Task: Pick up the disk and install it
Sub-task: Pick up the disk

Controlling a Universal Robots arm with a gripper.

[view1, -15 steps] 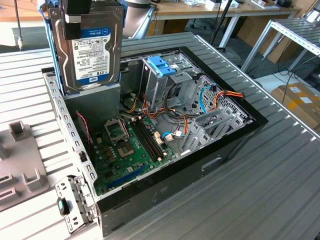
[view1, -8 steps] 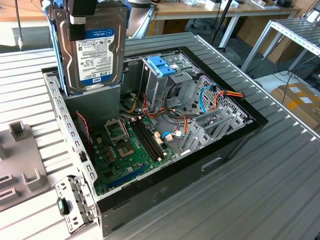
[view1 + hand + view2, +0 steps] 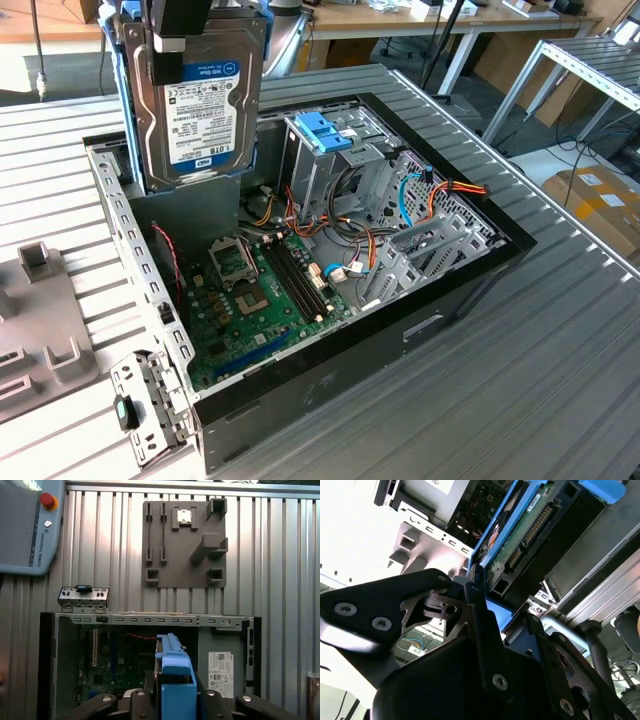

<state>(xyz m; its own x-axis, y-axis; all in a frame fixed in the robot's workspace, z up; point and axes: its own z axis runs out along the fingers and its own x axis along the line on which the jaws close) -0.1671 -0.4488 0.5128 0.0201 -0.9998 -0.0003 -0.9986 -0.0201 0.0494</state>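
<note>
The disk (image 3: 195,105) hangs upright over the back left corner of the open computer case (image 3: 440,320), its white label facing the exterior view. Blue carrier rails frame it. My gripper (image 3: 185,50) is shut on its top edge. In the second wrist view the black fingers (image 3: 476,597) clamp the blue rail, with the disk's green circuit side (image 3: 522,542) beyond them. In the first wrist view the disk's blue rail edge (image 3: 172,672) sticks out between the fingers, above the case interior.
Inside the case are a green motherboard (image 3: 260,290), a metal drive cage with a light-blue latch (image 3: 325,130), loose cables (image 3: 440,190) and a grey box with a white sticker (image 3: 220,665). A grey fixture plate (image 3: 185,545) and a teach pendant (image 3: 25,525) lie on the ribbed table.
</note>
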